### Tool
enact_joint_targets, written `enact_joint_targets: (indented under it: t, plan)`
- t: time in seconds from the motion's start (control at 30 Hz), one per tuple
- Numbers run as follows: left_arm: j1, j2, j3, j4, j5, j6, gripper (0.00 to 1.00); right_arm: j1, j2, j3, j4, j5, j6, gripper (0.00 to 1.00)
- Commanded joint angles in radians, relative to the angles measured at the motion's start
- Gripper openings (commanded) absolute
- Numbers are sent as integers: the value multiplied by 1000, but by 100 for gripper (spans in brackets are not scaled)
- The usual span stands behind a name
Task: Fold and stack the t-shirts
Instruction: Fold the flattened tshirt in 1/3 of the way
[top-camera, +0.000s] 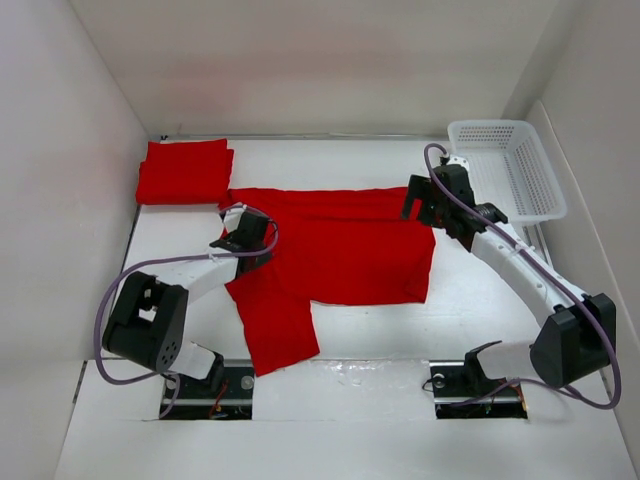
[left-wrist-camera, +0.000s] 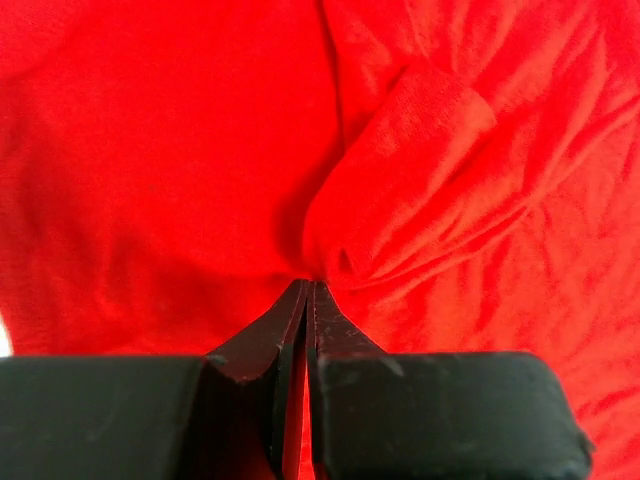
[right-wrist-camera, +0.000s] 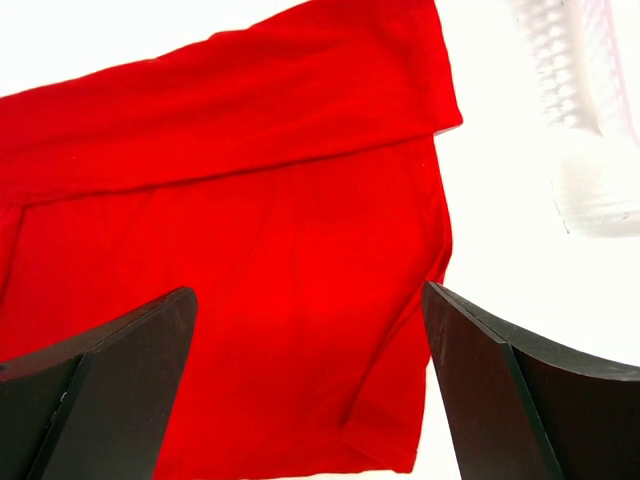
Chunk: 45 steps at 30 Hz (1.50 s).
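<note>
nearest the arm bases, one sleeve (top-camera: 280, 335) of the spread t-shirt (top-camera: 350, 250) trails toward the near edge of the table (top-camera: 470, 300). just beyond it the left gripper (top-camera: 247, 237) is down on the shirt's left end. its jaws are pressed together with a small pinch of red cloth caught between the tips. its wrist view shows a ridge of fabric bunching up right off the fingertips (left-wrist-camera: 330, 320). i can't quite tell whether it has one layer or two in there.

the shirt's long axis runs left to right across the table, sleeve end by the left arm, straight bottom edge by the right arm. the far long side is turned in over the body.

the right gripper (top-camera: 440, 205) hangs above that right end, jaws spread wide and nothing in them. from its wrist camera the cloth lies below and between the fingers, with the shirt's edge under the right finger (right-wrist-camera: 520, 400). so each arm is nearest its own end. i'd judge the next fold wants the right one to come down and take hold of its end before anything is lifted.

farther back, a folded t-shirt (top-camera: 185, 172) sits in the far left corner, closer to the left arm. the white basket (top-camera: 510, 165) stands far right, just beyond the right gripper.
</note>
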Motion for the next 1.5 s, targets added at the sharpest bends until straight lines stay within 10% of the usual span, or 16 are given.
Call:
enact_joint_targets:
  t: [0.0,0.43,0.5,0.77,1.03,1.47]
  plan:
    - [3,-38,59,-42,-60,-23,0,-12,-16,-4,-3,25,-3,100]
    - [3,-96,69,-5,-23,47,0,30,-7,-4,-3,-41,-32,100]
    - [3,-72,60,-5,-14,47,25,63,4,-4,-3,-6,-42,100]
    - [3,5,51,44,16,58,40,85,4,17,-21,3,-42,100]
    - [12,77,88,44,-14,49,0,74,-15,17,-40,25,-51,100]
    - [12,-85,143,-71,-59,99,0,74,-35,-12,-40,15,-32,100]
